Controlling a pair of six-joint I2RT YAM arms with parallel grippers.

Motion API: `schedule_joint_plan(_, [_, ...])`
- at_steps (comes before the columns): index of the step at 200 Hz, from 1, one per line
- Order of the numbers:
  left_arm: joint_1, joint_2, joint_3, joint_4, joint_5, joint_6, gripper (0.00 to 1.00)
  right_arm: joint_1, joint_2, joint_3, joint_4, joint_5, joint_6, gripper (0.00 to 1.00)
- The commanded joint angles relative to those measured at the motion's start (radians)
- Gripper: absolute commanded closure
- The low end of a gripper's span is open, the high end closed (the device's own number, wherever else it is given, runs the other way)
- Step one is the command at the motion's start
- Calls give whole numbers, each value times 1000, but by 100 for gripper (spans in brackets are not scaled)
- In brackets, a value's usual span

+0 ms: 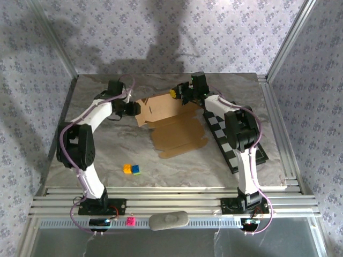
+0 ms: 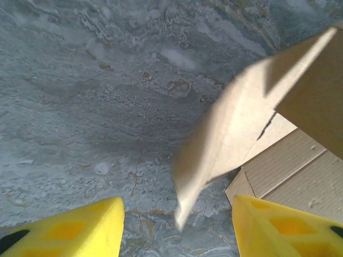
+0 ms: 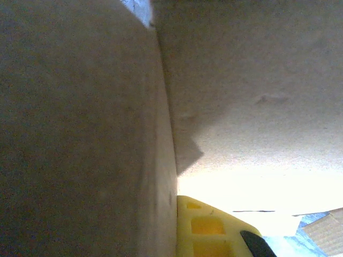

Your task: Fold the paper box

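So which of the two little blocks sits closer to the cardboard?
The blue-green block, right of the orange-yellow block; it lies nearer the paper box.

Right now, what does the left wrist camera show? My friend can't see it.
A tan flap of the paper box juts in from the right, blurred, its tip between the yellow fingers of the open left gripper. Grey marbled table lies beneath.

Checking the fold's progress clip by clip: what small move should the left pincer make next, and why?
Probably ease the left pincer forward until the raised flap of the paper box sits between its fingers. Its jaws stand open, the flap's edge hangs just ahead of them, and the right pincer looks clamped on the far corner.
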Motion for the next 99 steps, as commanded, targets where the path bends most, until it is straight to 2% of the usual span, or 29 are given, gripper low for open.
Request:
schedule_joint_plan(1, [16,-91,-28,42,18,41,44,-6,5,14,-14,-3,-4,100])
schedule_joint_plan(29, [69,-15,-50,72,226,37,45,-4,14,29,-21,-9,-4,100])
schedule_joint_plan(40, [70,15,-44,93,274,36,46,-4,15,34,-27,-10,-5,100])
schedule_joint_plan(99, [56,133,65,117,274,12,46,-3,23,50,-35,-15,-5,100])
